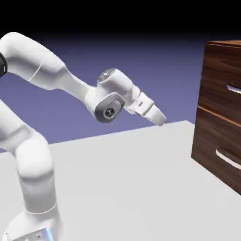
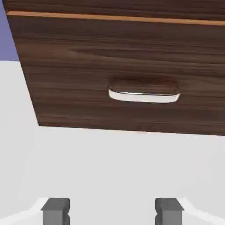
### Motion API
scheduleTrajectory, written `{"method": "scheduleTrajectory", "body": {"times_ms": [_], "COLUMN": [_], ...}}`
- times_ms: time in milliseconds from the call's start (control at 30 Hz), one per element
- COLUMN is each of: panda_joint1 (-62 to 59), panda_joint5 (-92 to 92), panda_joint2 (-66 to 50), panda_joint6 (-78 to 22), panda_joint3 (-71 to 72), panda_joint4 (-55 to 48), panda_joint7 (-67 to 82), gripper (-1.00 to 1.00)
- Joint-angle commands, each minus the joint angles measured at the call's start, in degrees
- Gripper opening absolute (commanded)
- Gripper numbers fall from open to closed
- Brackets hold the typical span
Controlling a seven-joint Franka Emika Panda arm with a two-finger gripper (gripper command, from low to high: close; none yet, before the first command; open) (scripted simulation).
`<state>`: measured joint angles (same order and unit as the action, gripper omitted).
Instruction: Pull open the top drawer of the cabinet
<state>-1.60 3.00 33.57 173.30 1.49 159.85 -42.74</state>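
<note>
Gripper [image 1: 160, 118] mid-frame, fingers [image 2: 56, 210] spread, empty, angled toward cabinet [image 1: 214, 117] at right edge, well apart. Top drawer [image 1: 221, 75] upper right, shut; hand view frames lower drawer [image 2: 88, 66] instead.

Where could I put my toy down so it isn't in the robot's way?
The white table is bare between the robot's base and the cabinet. But the open claw points across that stretch toward the cabinet, so the near edge looks safest. It's tightest right in front of the drawers.
</note>
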Motion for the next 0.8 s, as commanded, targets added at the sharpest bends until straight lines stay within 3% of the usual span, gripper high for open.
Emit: {"method": "scheduleTrajectory", "body": {"times_ms": [0,767], "panda_joint1": [-1.90,-45.52], "panda_joint5": [2.50,59.81], "panda_joint2": [0.76,18.10], "panda_joint6": [-0.58,-14.00], "panda_joint3": [1.24,29.71], "panda_joint4": [-0.95,-22.81], "panda_joint7": [-0.24,-5.69], "gripper": [0.00,0.00]}}
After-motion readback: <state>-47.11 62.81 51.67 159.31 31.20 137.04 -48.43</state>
